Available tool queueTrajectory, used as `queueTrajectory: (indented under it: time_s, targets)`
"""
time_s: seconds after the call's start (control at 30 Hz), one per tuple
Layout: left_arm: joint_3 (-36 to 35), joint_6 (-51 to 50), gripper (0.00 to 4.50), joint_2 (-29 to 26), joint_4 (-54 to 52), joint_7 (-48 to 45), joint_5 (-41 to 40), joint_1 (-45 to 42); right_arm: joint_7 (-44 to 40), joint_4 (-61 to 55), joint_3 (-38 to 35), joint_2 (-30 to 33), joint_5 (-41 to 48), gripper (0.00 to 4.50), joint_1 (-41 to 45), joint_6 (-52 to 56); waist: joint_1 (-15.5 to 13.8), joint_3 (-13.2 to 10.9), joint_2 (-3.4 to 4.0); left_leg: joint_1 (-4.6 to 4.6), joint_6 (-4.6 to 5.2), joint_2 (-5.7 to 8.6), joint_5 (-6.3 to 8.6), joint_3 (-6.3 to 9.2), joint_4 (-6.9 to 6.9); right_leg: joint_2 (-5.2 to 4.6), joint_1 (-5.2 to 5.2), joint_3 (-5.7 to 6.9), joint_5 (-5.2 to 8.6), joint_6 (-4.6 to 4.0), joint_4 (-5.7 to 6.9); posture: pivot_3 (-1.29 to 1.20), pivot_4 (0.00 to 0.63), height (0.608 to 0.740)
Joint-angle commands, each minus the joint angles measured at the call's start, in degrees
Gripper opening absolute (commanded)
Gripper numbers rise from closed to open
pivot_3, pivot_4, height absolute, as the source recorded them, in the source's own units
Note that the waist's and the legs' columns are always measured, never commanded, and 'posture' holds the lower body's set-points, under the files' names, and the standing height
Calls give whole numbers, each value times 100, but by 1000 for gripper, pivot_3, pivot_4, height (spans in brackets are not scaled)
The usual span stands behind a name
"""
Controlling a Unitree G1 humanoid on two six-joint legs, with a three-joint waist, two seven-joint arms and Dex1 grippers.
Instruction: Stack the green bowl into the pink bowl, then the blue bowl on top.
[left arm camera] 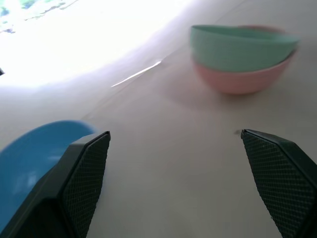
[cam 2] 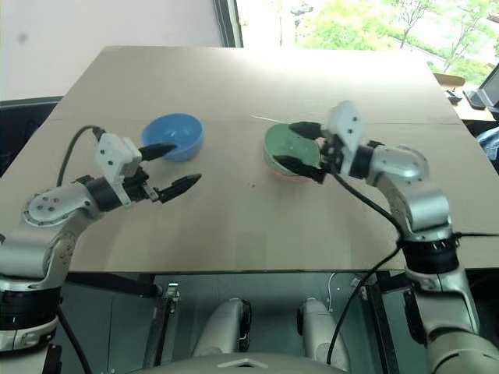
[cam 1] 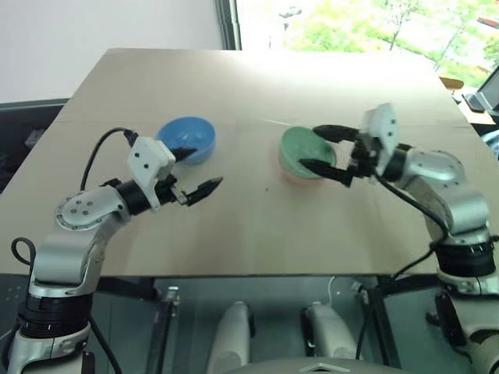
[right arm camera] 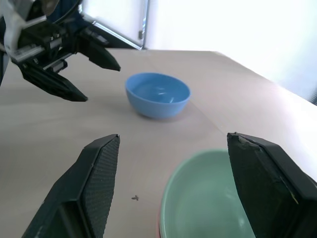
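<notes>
The green bowl (cam 1: 302, 148) sits nested inside the pink bowl (cam 1: 299, 178) right of the table's middle; only the pink rim and lower side show beneath it. The blue bowl (cam 1: 188, 138) stands alone to the left, upright. My right gripper (cam 1: 310, 148) is open, its two fingers spread over the near right part of the green bowl without gripping it. My left gripper (cam 1: 196, 170) is open just in front of the blue bowl, one finger by its near rim, pointing toward the stacked bowls. The left wrist view shows the blue bowl (left arm camera: 29, 163) beside one finger.
The bowls rest on a light wooden table (cam 1: 257, 234) whose front edge runs just below both arms. A bright window lies beyond the far edge. A desk with small items (cam 1: 472, 100) stands off the table's right side.
</notes>
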State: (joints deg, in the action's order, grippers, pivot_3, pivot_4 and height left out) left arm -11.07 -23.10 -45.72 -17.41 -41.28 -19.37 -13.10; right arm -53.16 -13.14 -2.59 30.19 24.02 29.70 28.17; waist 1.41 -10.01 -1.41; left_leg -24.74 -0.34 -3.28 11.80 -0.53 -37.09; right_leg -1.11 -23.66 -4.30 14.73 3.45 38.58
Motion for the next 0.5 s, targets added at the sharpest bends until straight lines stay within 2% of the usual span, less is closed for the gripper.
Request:
queueTrajectory:
  time_s: [0.03, 0.13, 0.17, 0.23, 0.37, 0.5]
  targets:
    - [8, -64, 4500, -240, -52, 44, 218, -354, -228, -292, -814, 503, 415, 3634, -492, -108, -43, 0, 0, 0, 0, 0, 0, -2, -1, -1, 0, -1, 0, 0, -1, 0, 150, 740]
    - [96, 156, 4500, -303, 295, -266, 186, -671, -384, -215, -1463, 829, 643, 3634, -1029, -374, -66, -1, 1, 2, 0, 0, 0, -3, 0, 1, 0, -1, 0, 0, -2, 0, 150, 740]
    - [127, 219, 4500, -310, 424, -324, 212, -759, -445, -173, -1661, 922, 730, 4042, -1169, -405, -64, -1, 1, 3, 0, 0, 0, -3, 1, 1, 0, -2, 0, 0, -1, 0, 150, 740]
    - [152, 339, 4500, -288, 609, -425, 227, -872, -620, -97, -1910, 1086, 805, 4434, -1421, -580, -59, 0, 1, 4, 0, 0, 0, -3, 1, 3, 0, -2, 0, 0, -1, 0, 150, 740]
    - [348, 478, 4500, -399, 932, -329, 660, -992, -802, -57, -2248, 1316, 906, 4474, -1670, -877, -6, -1, 2, 7, 0, 0, 0, -7, 0, 3, 1, -7, 0, 1, 0, 0, 150, 740]
    - [714, 31, 4500, -672, 1124, -257, 1213, -1214, -1177, -97, -2527, 1654, 1119, 4474, -1900, -980, -11, -1, 1, 5, 0, 0, 0, -6, 0, 4, 1, -7, 0, 1, 1, 0, 150, 740]
